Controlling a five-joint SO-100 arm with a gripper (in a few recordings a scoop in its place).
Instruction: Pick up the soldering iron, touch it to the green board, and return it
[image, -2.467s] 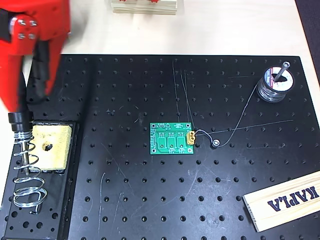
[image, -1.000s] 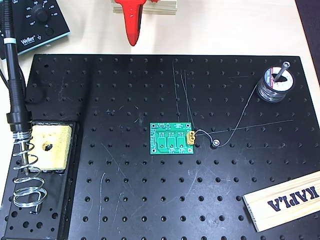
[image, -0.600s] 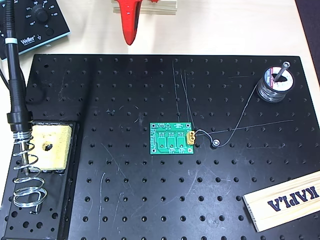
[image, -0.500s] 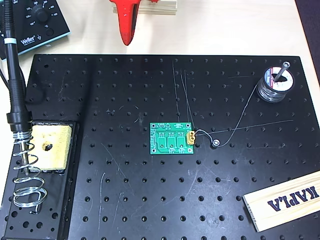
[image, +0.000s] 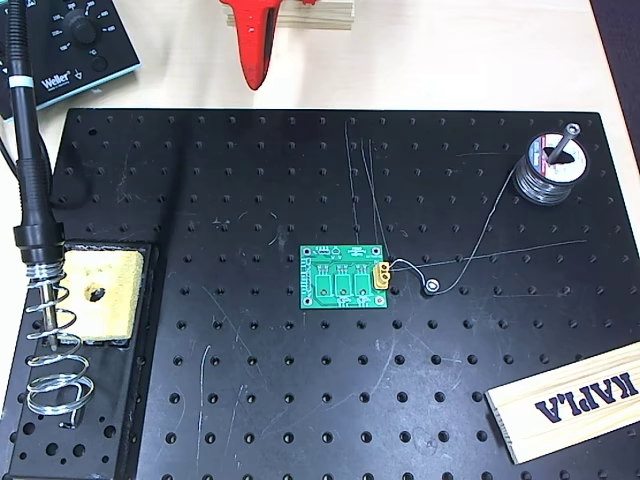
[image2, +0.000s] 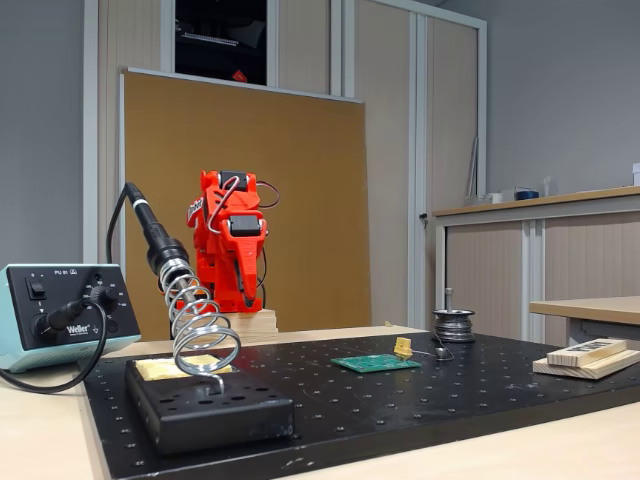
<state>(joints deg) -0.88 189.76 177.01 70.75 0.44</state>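
Observation:
The soldering iron (image: 30, 170) rests tip-down in the silver coil holder (image: 52, 360) at the left edge of the overhead view, with nothing holding it. In the fixed view the soldering iron (image2: 152, 238) leans out of the coil holder (image2: 200, 335). The green board (image: 345, 277) lies flat mid-plate, its yellow connector on the right; in the fixed view the green board (image2: 376, 363) is small and flat. My red gripper (image: 255, 68) points down at the top centre, far from both, shut and empty. The fixed view has the gripper (image2: 245, 292) folded over its wooden base.
The black perforated plate (image: 300, 400) carries a yellow sponge (image: 97, 292) by the holder, a solder spool (image: 548, 168) at the back right with wire trailing to the board, and a wooden KAPLA block (image: 570, 400) at the front right. The soldering station (image: 65, 40) stands at the top left.
The gripper was at the iron's handle on the left 2.5 s ago; it has since drawn back to the top centre. The iron stays in its holder.

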